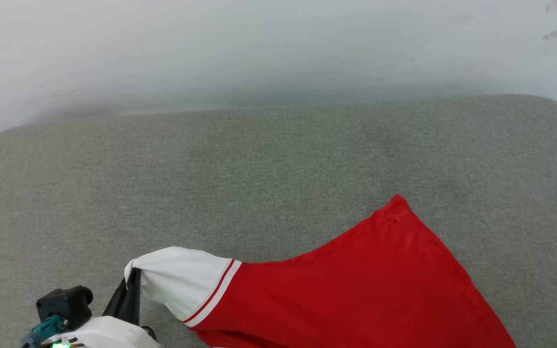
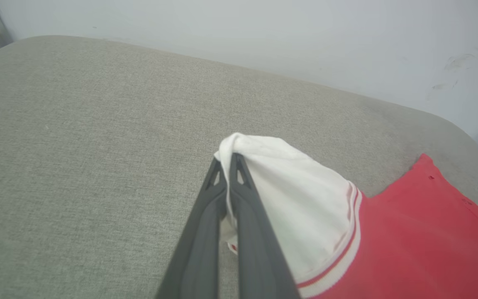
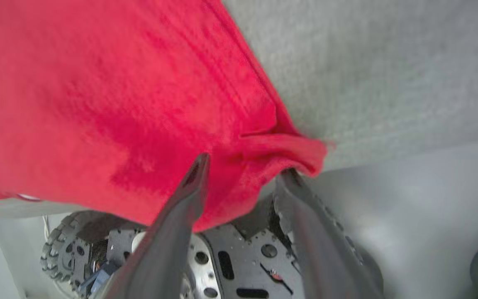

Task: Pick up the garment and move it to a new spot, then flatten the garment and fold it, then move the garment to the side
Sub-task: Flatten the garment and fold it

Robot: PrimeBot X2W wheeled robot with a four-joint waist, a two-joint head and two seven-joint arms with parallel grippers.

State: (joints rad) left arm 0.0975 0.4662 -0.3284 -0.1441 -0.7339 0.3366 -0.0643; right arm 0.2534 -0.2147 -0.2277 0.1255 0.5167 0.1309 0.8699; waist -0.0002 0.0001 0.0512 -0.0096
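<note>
- Left gripper (image 2: 227, 160) was clamped shut on the garment (image 1: 356, 290). Its fingertips pinched the bunched end of the white sleeve (image 2: 297, 195), so that bit stood up in a lil peak off the grey cushion (image 1: 259, 169).
- Right gripper (image 3: 243, 166): jaws stood apart w/ a clear gap btwn them. The rolled red hem lay across the tips, one finger in front of the cloth and the other tucked under the fold. Looked released tbh, nothing squeezed.
- In head view the garment sat at the near edge of the cushion, mostly toward the robot's right, w/ a plain red face up.
- One red corner pointed away toward the wall (image 1: 259, 48) and lay flat on the cushion.
- The sleeve was on the robot's left end of the shirt, white w/ thin red stripes by the seam where it met the red body.
- In right wrist view the red cloth reached past the cushion's front edge, and the robot's base (image 3: 243, 257) + a knobby wheel (image 3: 60, 249) showed underneath it.
- Wall behind was pale w/ a few scuff marks at the upper right of head view.
</note>
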